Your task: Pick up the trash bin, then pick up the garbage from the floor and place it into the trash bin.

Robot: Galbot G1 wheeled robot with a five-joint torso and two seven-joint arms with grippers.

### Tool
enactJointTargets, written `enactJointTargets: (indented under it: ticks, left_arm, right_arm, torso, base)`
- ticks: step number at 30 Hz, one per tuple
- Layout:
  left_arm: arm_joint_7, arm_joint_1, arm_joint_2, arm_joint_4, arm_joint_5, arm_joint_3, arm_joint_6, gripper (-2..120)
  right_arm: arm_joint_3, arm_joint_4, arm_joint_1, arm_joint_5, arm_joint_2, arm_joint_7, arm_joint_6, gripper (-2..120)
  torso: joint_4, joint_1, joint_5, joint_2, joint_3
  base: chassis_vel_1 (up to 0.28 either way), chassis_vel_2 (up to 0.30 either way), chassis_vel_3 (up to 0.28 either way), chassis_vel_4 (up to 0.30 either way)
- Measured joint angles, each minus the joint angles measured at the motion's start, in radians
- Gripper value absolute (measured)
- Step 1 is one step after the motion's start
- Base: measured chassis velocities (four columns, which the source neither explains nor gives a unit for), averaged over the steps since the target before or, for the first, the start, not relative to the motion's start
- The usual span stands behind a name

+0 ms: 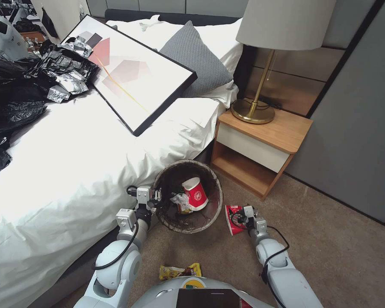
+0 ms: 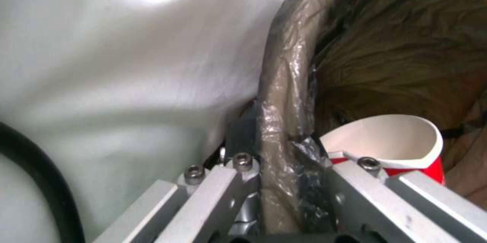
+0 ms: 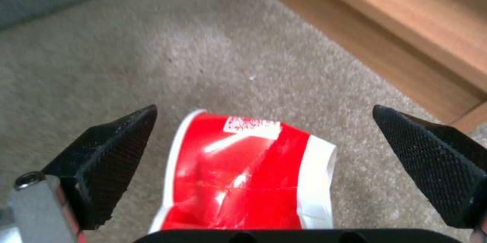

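The trash bin (image 1: 187,222), lined with a dark brown bag, is tilted beside the bed, and my left gripper (image 1: 155,197) is shut on its rim (image 2: 284,121). Inside it lie a red-and-white paper cup (image 1: 195,193) (image 2: 401,144) and crumpled wrappers (image 1: 180,202). To the bin's right, a crushed red-and-white cup (image 1: 232,219) (image 3: 243,174) lies on the carpet. My right gripper (image 1: 238,217) (image 3: 274,159) hangs open just above it, one black fingertip (image 3: 112,148) on each side. A yellow snack wrapper (image 1: 180,271) lies on the floor near my base.
The white bed (image 1: 72,171) presses against the bin's left side, carrying a framed picture (image 1: 132,72) and black plastic bags (image 1: 13,98). A wooden nightstand (image 1: 261,145) with a brass lamp (image 1: 254,109) stands behind the crushed cup. Open carpet (image 1: 338,248) lies to the right.
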Motion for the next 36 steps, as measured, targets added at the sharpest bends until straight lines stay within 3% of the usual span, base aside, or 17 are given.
enactJointTargets:
  ticks: [14, 33, 36]
  left_arm:
    - [0.001, 0.003, -0.001, -0.004, 0.0, -0.005, 0.0, 0]
    - [0.001, 0.004, -0.001, -0.006, -0.001, -0.009, 0.0, 0]
    - [0.0, 0.004, -0.001, -0.006, -0.001, -0.009, 0.0, 0]
  right_arm:
    - [-0.015, -0.188, 0.117, -0.044, 0.008, 0.002, 0.019, 100]
    - [-0.002, -0.272, 0.147, -0.051, 0.008, 0.003, 0.037, 100]
    - [0.013, -0.285, 0.14, -0.052, 0.012, 0.004, 0.038, 86]
  torso:
    - [0.0, 0.0, 0.0, 0.0, 0.0]
    - [0.0, 0.0, -0.0001, 0.0, 0.0]
    - [0.0002, 0.0, -0.0001, 0.0, 0.0]
  base:
    - [0.0, 0.0, 0.0, 0.0]
    - [0.0, 0.0, 0.0, 0.0]
    - [0.0, 0.0, 0.0, 0.0]
